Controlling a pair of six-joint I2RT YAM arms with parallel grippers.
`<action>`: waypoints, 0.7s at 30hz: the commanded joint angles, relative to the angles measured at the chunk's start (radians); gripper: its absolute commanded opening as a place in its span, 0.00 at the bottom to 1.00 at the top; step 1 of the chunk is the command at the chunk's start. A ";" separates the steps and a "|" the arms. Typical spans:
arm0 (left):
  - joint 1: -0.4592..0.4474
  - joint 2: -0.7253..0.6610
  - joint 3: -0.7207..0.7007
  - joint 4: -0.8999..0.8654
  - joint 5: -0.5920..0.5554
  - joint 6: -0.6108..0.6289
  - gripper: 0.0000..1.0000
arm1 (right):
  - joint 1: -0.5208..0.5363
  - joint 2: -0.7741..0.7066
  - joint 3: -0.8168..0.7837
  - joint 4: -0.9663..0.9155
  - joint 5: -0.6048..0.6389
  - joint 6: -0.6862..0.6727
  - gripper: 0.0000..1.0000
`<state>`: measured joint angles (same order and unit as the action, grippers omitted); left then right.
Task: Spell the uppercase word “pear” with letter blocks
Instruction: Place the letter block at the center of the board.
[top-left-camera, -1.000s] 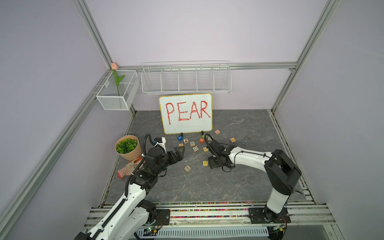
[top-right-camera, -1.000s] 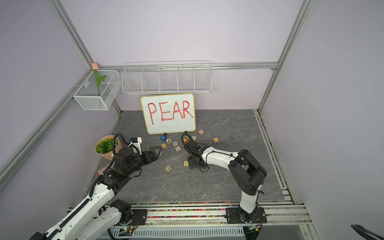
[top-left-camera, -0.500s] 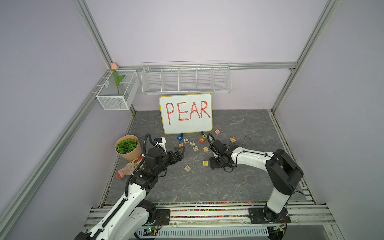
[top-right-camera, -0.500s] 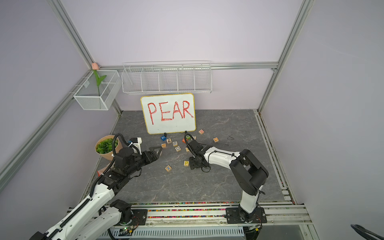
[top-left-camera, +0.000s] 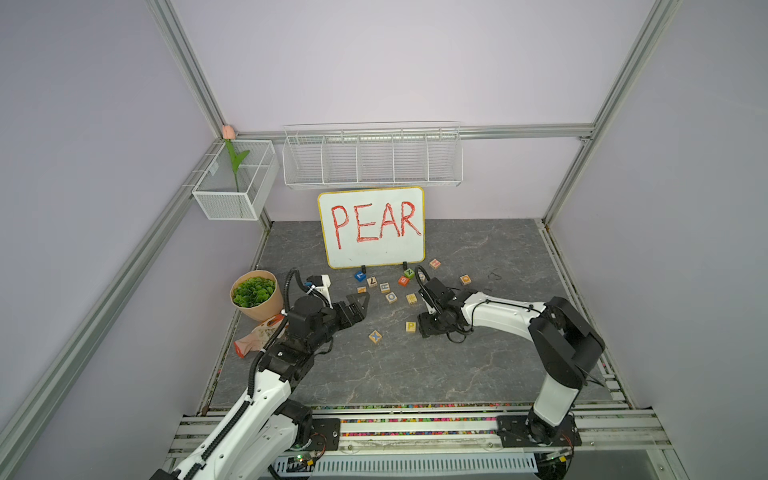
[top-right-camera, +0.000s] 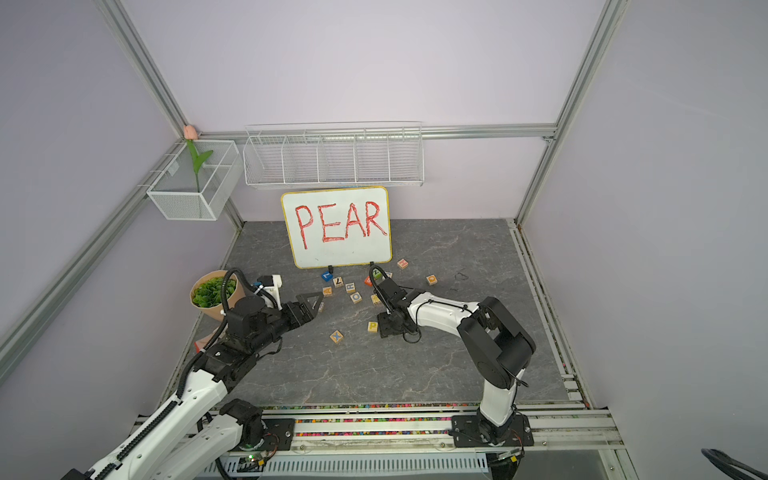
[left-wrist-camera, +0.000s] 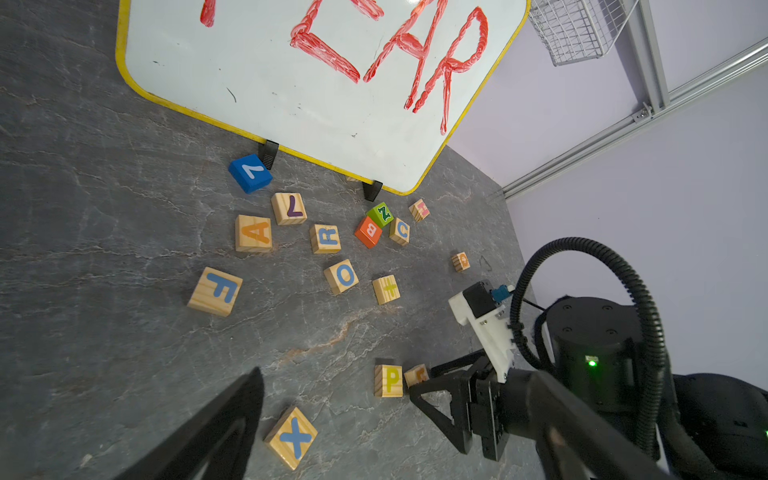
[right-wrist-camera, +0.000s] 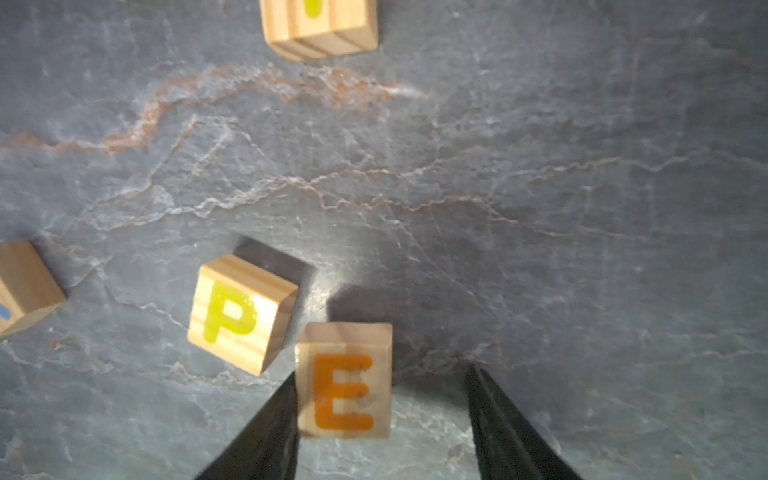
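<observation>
Now: right gripper (right-wrist-camera: 382, 370) low over the bench (top-left-camera: 478, 374), jaws apart. E block (right-wrist-camera: 345, 380) sits between its fingers, touching one, with a clear gap to the other. P block (right-wrist-camera: 239, 313) lies just outside that touching finger, just beside E. A block (left-wrist-camera: 253, 233) and R block (left-wrist-camera: 325, 238) lie well away from this gripper, near the whiteboard (top-left-camera: 372, 230). Left gripper (top-left-camera: 360, 306) hovers, jaws apart, holding nothing.

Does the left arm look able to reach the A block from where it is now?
Probably yes. The A block lies just ahead of the open left gripper, with nothing between them. A purple-lettered block sits close at one corner, so closing may be tight.
</observation>
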<state>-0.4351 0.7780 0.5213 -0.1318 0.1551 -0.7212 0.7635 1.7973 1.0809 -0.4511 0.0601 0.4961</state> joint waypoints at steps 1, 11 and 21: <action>-0.005 0.006 -0.003 0.013 0.003 0.000 1.00 | -0.006 0.067 -0.055 -0.011 0.030 0.000 0.67; -0.004 -0.009 0.005 -0.008 -0.005 -0.006 1.00 | -0.001 0.178 -0.040 -0.036 0.099 -0.045 0.68; -0.004 0.001 0.019 -0.012 -0.010 -0.007 1.00 | 0.026 0.191 -0.039 -0.078 0.161 -0.054 0.67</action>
<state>-0.4351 0.7780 0.5217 -0.1406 0.1547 -0.7246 0.7921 1.8854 1.1286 -0.3645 0.2474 0.4404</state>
